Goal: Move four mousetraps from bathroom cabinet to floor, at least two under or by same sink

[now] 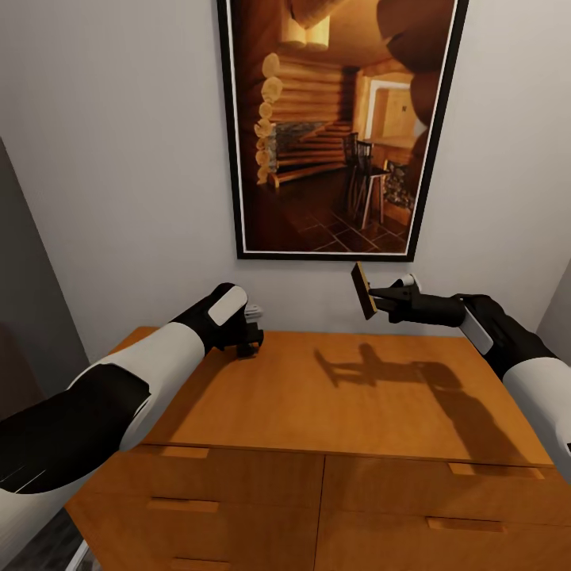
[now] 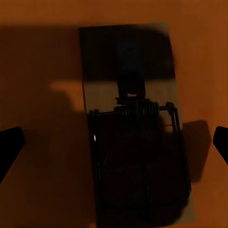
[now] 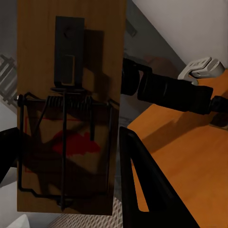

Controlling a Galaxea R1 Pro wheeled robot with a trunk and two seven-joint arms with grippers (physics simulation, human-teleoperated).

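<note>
The right gripper (image 1: 379, 298) is holding one mousetrap (image 1: 364, 290) at 1 o'clock above the cabinet (image 1: 317, 396); the left gripper (image 1: 246, 337), fingers apart, is hovering over another mousetrap (image 2: 135, 128) at 11 o'clock; closing there seems next, then carrying both floorward.

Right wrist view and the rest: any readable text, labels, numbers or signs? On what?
None readable.
Tan wooden mousetrap in the right gripper: red blotch on the board, no legible letters.
Second mousetrap on the orange-brown wooden cabinet: too dark to tell.
Framed log-cabin picture: no text.
</note>
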